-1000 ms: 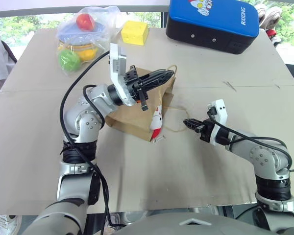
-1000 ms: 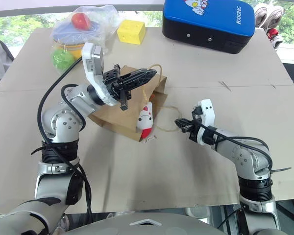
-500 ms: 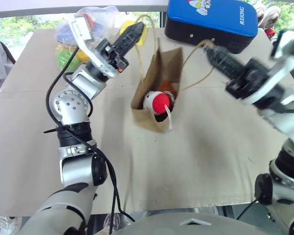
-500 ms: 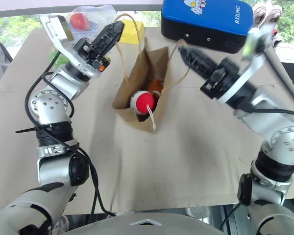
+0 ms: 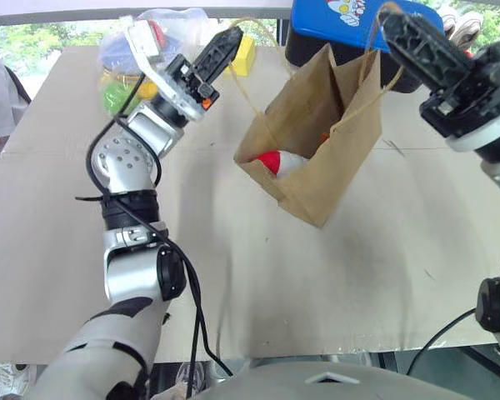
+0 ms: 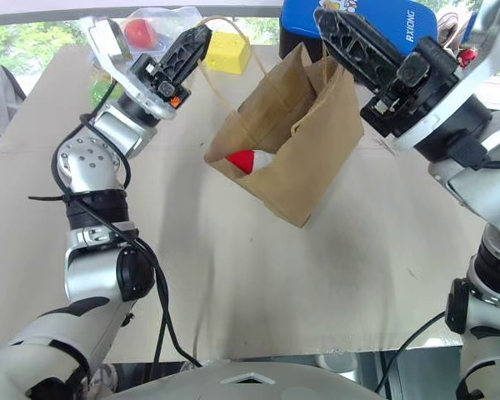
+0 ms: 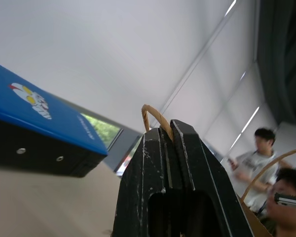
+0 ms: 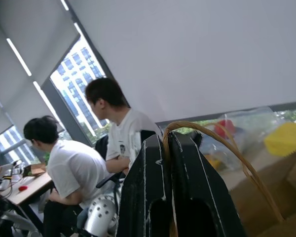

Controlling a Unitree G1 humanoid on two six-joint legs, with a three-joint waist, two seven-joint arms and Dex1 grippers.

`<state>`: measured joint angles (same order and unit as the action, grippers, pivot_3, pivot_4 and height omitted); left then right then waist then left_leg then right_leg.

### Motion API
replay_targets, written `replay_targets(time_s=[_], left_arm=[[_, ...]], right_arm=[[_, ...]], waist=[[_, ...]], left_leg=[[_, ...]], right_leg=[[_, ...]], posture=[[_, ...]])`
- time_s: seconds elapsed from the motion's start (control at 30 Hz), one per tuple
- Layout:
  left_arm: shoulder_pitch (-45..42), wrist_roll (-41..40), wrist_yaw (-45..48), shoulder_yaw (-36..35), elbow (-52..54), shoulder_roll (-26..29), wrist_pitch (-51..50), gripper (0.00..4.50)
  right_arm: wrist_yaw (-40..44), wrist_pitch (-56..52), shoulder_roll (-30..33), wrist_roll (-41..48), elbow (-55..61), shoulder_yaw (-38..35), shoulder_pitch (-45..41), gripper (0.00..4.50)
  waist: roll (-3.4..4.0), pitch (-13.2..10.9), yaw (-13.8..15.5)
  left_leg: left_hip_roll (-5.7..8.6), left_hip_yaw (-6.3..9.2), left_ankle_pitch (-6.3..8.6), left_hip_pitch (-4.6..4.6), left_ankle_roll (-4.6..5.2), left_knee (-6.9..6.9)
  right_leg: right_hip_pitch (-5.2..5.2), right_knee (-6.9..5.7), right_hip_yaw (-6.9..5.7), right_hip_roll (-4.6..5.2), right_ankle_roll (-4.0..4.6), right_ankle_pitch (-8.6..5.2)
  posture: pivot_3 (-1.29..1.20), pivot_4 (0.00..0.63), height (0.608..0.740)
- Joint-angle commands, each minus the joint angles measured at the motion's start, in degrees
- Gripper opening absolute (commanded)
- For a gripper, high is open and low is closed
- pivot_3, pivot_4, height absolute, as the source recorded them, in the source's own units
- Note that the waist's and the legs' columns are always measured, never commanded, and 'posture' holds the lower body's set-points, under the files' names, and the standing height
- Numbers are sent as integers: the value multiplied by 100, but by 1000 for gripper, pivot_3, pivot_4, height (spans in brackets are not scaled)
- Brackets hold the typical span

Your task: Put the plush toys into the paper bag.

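Note:
The brown paper bag (image 5: 337,162) hangs tilted above the table, its mouth turned to the left. My left gripper (image 5: 230,37) is shut on one tan loop handle (image 7: 155,117). Higher and to the right, my right gripper (image 5: 392,17) is shut on the other handle (image 8: 222,144). Inside the bag's mouth lies the white plush toy (image 5: 277,162) with its red tip. A bit of the orange-brown plush toy (image 5: 325,136) shows deeper in. In the wrist views both pairs of fingers (image 7: 166,129) (image 8: 164,140) press together on the handles.
A blue-and-black case (image 5: 350,25) stands at the table's far right, just behind the bag. A yellow block (image 5: 243,57) and a clear plastic bag of coloured balls (image 5: 125,71) sit far left. The cardboard-covered table (image 5: 233,275) spreads below. People sit beyond the table.
The bag has gone from lying flat on the table to hanging in the air by both handles. The right gripper rose from table level with a handle; the left rose and moved outward.

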<state>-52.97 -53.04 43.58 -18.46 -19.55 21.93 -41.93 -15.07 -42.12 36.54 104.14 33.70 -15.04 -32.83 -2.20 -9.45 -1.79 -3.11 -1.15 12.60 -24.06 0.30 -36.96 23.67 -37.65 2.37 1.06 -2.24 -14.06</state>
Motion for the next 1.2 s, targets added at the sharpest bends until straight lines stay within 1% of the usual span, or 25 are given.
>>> replay_targets(time_s=[0.03, 0.13, 0.2, 0.3, 0.37, 0.43, 0.53, 0.57, 0.6, 0.63, 0.7, 0.73, 0.77, 0.83, 0.87, 0.9, 0.93, 0.97, 1.0, 1.03, 1.07, 1.1, 1.13, 1.17, 1.2], left_arm=[[-480, -81, 94, -145, -280, 98, -101, 0], [-710, 98, 280, -128, -788, 197, -28, 0], [-739, 390, 481, 72, -1103, 261, 71, 0], [-757, 1014, 837, 618, -1428, 290, 256, 0], [-852, 1274, 1045, 812, -1611, 169, 465, 0], [-957, 1420, 1112, 884, -1745, -6, 651, 0], [-918, 1641, 1317, 1038, -1750, -178, 854, 0], [-808, 1752, 1538, 1164, -1607, -149, 965, 0], [-722, 1729, 1700, 1172, -1474, -112, 928, 0], [-629, 1766, 1771, 1177, -1365, -22, 913, 756], [-437, 1725, 1855, 1060, -1156, 197, 809, 1452], [-301, 1626, 1913, 977, -953, 327, 675, 1914], [-170, 1558, 1946, 928, -755, 444, 559, 2495], [196, 1365, 2172, 877, -211, 748, 256, 3330], [333, 1260, 2224, 833, 1, 867, 84, 3953], [522, 1190, 2343, 847, 275, 1015, -49, 4315], [727, 1166, 2449, 890, 531, 1144, -114, 4428], [903, 1162, 2533, 942, 748, 1231, -139, 4428], [1085, 1213, 2624, 1035, 961, 1303, -82, 4500], [1228, 1286, 2682, 1137, 1128, 1314, 24, 4500], [1335, 1330, 2707, 1208, 1262, 1311, 89, 4500], [1456, 1411, 2730, 1333, 1448, 1297, 198, 4500], [1544, 1482, 2725, 1434, 1579, 1272, 283, 4500], [1629, 1554, 2719, 1541, 1673, 1223, 388, 4500], [1685, 1614, 2722, 1614, 1712, 1185, 481, 4500]], right_arm=[[-136, 518, 1, 347, 323, -95, -353, 16], [-178, 538, 114, 269, 267, -60, -123, 16], [-199, 452, 207, 45, 260, 108, 171, 16], [-60, 378, 267, -397, 307, 316, 537, 16], [7, 404, 240, -867, 203, 388, 787, 16], [-129, 414, 227, -1179, 28, 423, 962, 16], [-6, 448, 332, -1761, -15, 272, 1268, 16], [125, 408, 428, -1874, 73, 187, 1422, 530], [238, 388, 509, -1867, 187, 74, 1566, 803], [531, 311, 746, -1980, 375, -65, 1751, 1319], [1020, 247, 1081, -1867, 583, -473, 2066, 2222], [1335, 202, 1265, -1797, 605, -776, 2248, 2268], [1628, 164, 1433, -1794, 603, -1051, 2421, 2268], [2288, -20, 1819, -1867, 592, -1610, 2841, 2268], [2534, -92, 1959, -1903, 591, -1813, 3018, 2268], [2788, -192, 2080, -1921, 564, -2035, 3226, 2268], [3056, -272, 2164, -1998, 551, -2205, 3427, 2268], [3282, -337, 2220, -2079, 539, -2317, 3597, 2268], [3466, -366, 2265, -2262, 544, -2312, 3736, 1879], [3553, -353, 2273, -2466, 532, -2197, 3813, 1768], [3610, -332, 2263, -2634, 540, -2034, 3842, 1501], [3725, -258, 2248, -2960, 585, -1734, 3832, 1117], [3797, -186, 2224, -3291, 615, -1419, 3782, 592], [3873, -103, 2176, -3668, 618, -1018, 3682, 261], [3928, -27, 2109, -3996, 630, -628, 3537, 78]], waist=[[6, -5, -14], [2, -3, -8], [1, -1, -3], [1, -2, 3], [1, -2, 35], [0, -1, 83], [1, -2, 124], [1, -2, 135], [1, -2, 132], [2, -2, 125], [5, -4, 95], [5, -4, 67], [5, -4, 55], [5, -4, 57], [4, -4, 59], [4, -4, 73], [5, -4, 87], [4, -4, 98], [4, -4, 99], [3, -3, 121], [3, -3, 127], [3, -3, 134], [2, -2, 130], [1, -1, 126], [2, -2, 123]], left_leg=[[0, -2, 0, -6, 0, -2], [-4, 8, 0, -29, 1, -15], [-4, 13, 0, -30, 1, -14], [-2, 7, 0, -32, 1, -15], [-1, 9, 0, -35, 1, -17], [-2, 11, 0, -50, 1, -22], [-1, 11, 0, -58, 1, -24], [0, 10, 0, -59, 1, -25], [1, 11, 0, -62, 1, -24], [1, 10, 0, -63, 1, -24], [1, 8, 0, -62, 1, -23], [-1, 7, 0, -61, 2, -23], [-6, 8, 0, -57, 2, -22], [-9, 10, 0, -52, 2, -21], [-10, 9, 0, -46, 2, -21], [-11, 9, 0, -42, 2, -21], [-10, 10, 0, -41, 2, -23], [-8, 9, 0, -41, 2, -24], [-8, 9, 0, -37, 1, -27], [-8, 9, 0, -36, 1, -27], [-5, 9, 0, -28, 1, -29], [-2, 7, 1, -21, 1, -29], [0, 7, 1, -21, 1, -32], [0, 6, 1, -18, 1, -34], [0, 6, 1, -17, 1, -35]], right_leg=[[8, -2, 2, 0, 0, 0], [25, -7, -7, -4, -1, 1], [22, -2, -12, -4, 0, 0], [22, 0, -8, 0, -1, 1], [24, -1, -10, 0, -1, 1], [36, -1, -12, 0, -1, 2], [42, 1, -12, -1, -2, 3], [42, 1, -12, 0, -2, 3], [43, 2, -12, 0, -2, 3], [43, 4, -11, 0, -3, 3], [44, 4, -8, 0, -3, 3], [46, 2, -6, -2, -3, 3], [46, -1, -4, -7, -2, 3], [45, -6, -6, -10, -2, 2], [42, -9, -6, -9, -1, 2], [38, -9, -6, -9, -1, 2], [36, -9, -9, -7, -2, 2], [35, -9, -8, -5, -3, 2], [27, -8, -8, -4, -3, 2], [26, -7, -8, -4, -3, 2], [12, -2, -9, 0, -3, 2], [5, 0, -7, 4, -4, 2], [4, 0, -6, 4, -4, 2], [3, -1, -5, 4, -4, 2], [2, -1, -4, 4, -4, 2]], posture=[[0, 150, 740], [0, 150, 740], [0, 150, 740], [0, 150, 740], [0, 150, 740], [0, 150, 740], [0, 150, 740], [0, 150, 740], [0, 150, 740], [0, 150, 740], [0, 150, 740], [0, 150, 740], [0, 150, 740], [0, 150, 740], [0, 150, 740], [0, 150, 740], [0, 150, 740], [0, 150, 740], [0, 150, 740], [0, 150, 740], [0, 150, 740], [0, 150, 740], [0, 150, 740], [0, 150, 740], [0, 150, 740]])
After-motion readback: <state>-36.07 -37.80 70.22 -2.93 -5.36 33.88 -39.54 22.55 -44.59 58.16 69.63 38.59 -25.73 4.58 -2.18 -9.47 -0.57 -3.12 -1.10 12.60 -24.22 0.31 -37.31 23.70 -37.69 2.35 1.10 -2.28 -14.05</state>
